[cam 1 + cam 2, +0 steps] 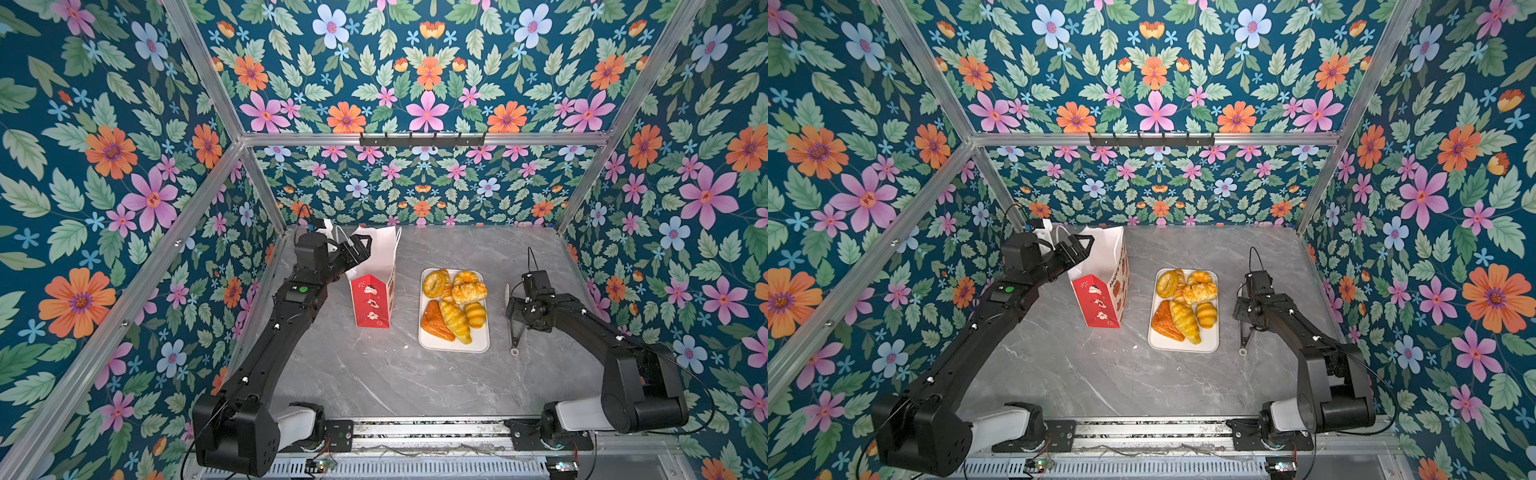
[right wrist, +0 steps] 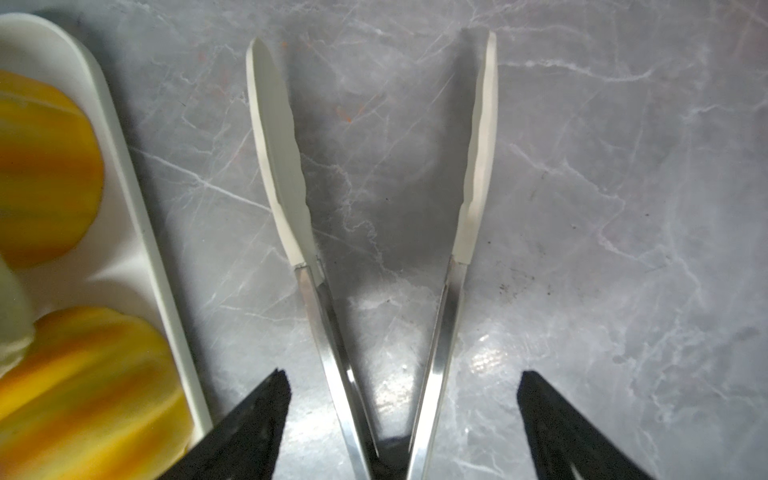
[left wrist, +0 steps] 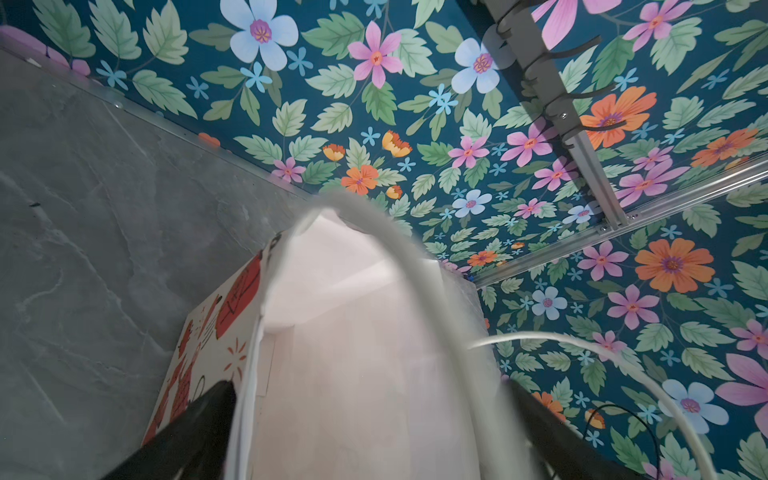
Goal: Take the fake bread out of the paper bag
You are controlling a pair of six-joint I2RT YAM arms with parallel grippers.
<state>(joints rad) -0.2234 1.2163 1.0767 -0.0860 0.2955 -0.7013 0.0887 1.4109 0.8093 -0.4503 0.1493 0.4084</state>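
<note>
Left pincer (image 3: 369,386) spread apart at tall white, red-banded paper bag (image 1: 371,301) mouth; right pincer (image 2: 404,374) spread apart, steel white-tipped tongs (image 2: 278,145) between.

On the desk (image 1: 374,374), the fake bread (image 1: 455,303) is lying on the tray (image 1: 453,345); the paper bag (image 1: 371,299) is standing at its nine o'clock, tongs (image 2: 325,328) lying at three o'clock.

Clear across the bare grey table (image 1: 374,374) in the lower middle of both top views. Blocked mid-frame by the tray (image 1: 453,345) piled with fake bread (image 1: 455,320), the upright paper bag (image 1: 372,299) left of it, tongs (image 1: 515,332) right of it. Narrow lane between bag and tray.
</note>
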